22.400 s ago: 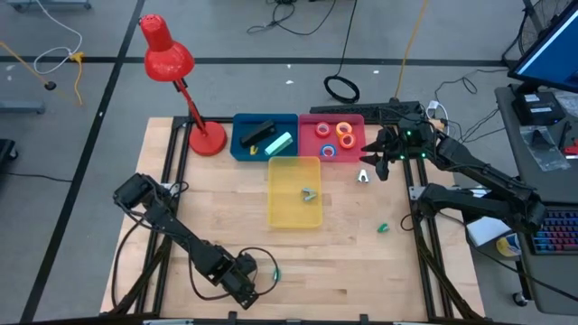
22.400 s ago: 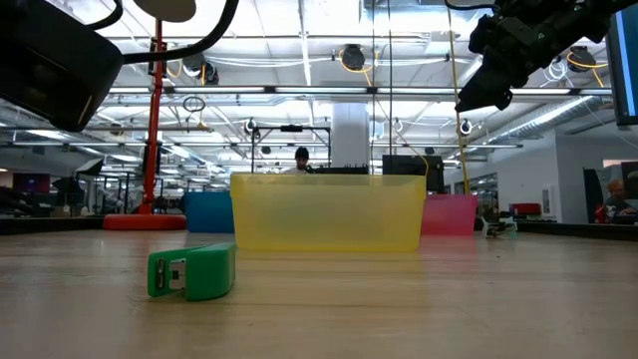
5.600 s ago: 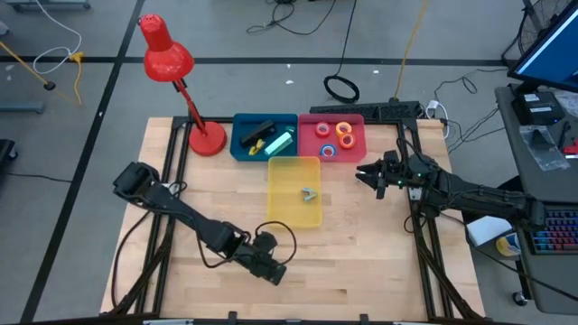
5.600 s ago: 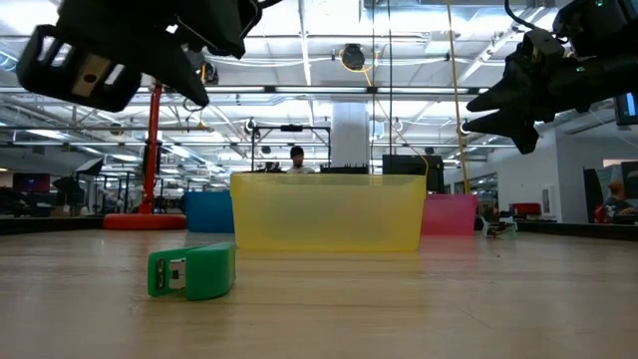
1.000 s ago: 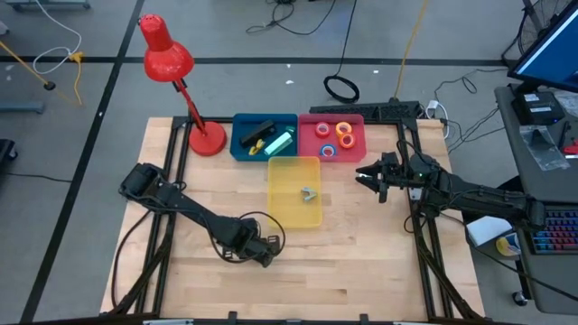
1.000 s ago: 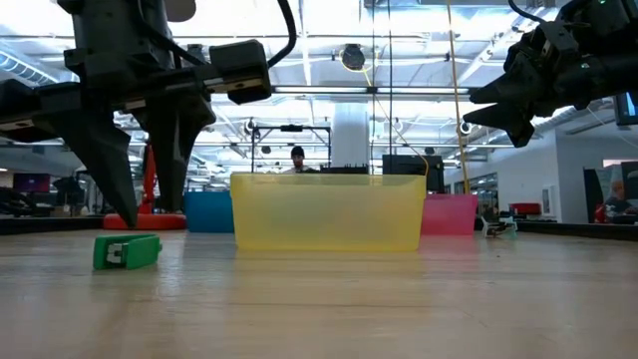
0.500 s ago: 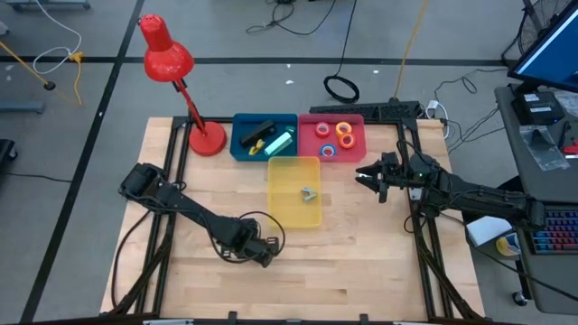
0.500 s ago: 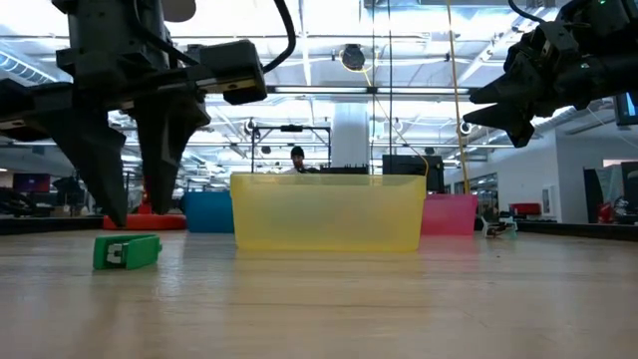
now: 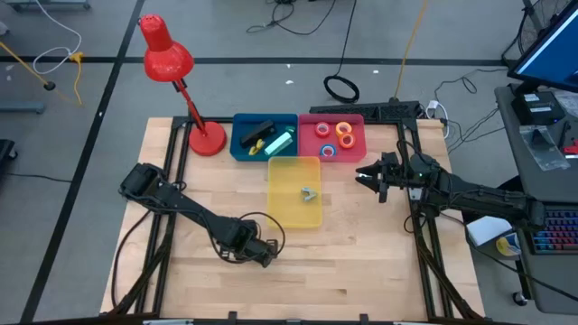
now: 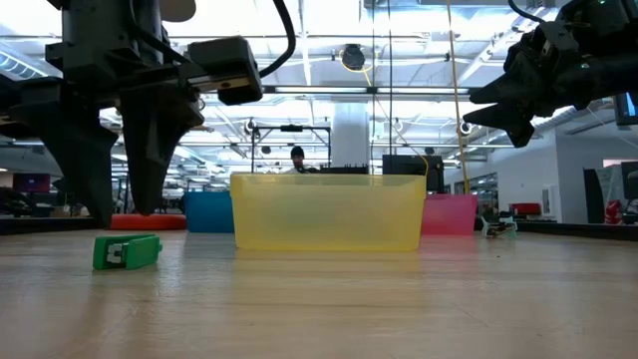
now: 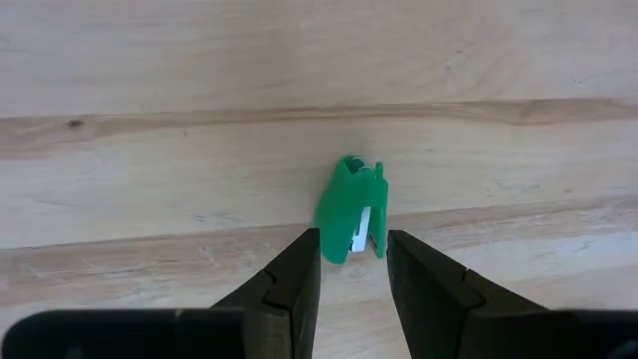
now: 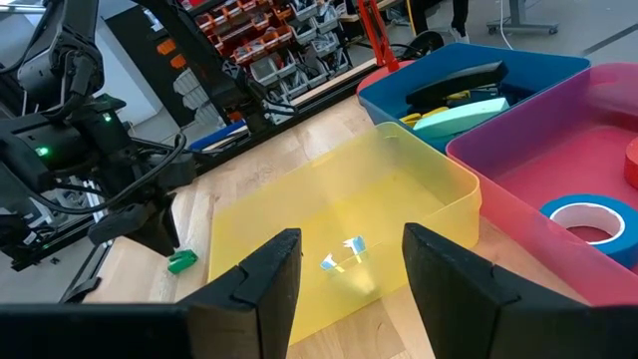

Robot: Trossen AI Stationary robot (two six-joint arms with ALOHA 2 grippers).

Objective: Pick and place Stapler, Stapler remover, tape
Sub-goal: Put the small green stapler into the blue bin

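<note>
A small green stapler [image 11: 351, 209] lies flat on the bare wood near the table's near edge, also visible in the low view [image 10: 127, 251]. My left gripper [image 11: 352, 244] hangs open just above it, one finger on either side, touching nothing [image 10: 125, 204] [image 9: 265, 256]. My right gripper [image 12: 344, 289] is open and waits in the air at the table's right, beside the pink bin [image 9: 364, 176]. The tape rolls [image 9: 334, 137] lie in the pink bin [image 9: 357, 122]. A staple remover [image 9: 309, 193] lies in the yellow bin [image 9: 280, 212].
The blue bin [image 9: 242, 144], holding a black stapler and other pieces, stands left of the pink bin at the far edge. A red desk lamp [image 9: 206, 140] stands at the far left corner. Open wood lies around the green stapler.
My left gripper has shifted toward the table's far edge above the green stapler and has stayed open. The stapler has shifted left and farther from the near edge.
</note>
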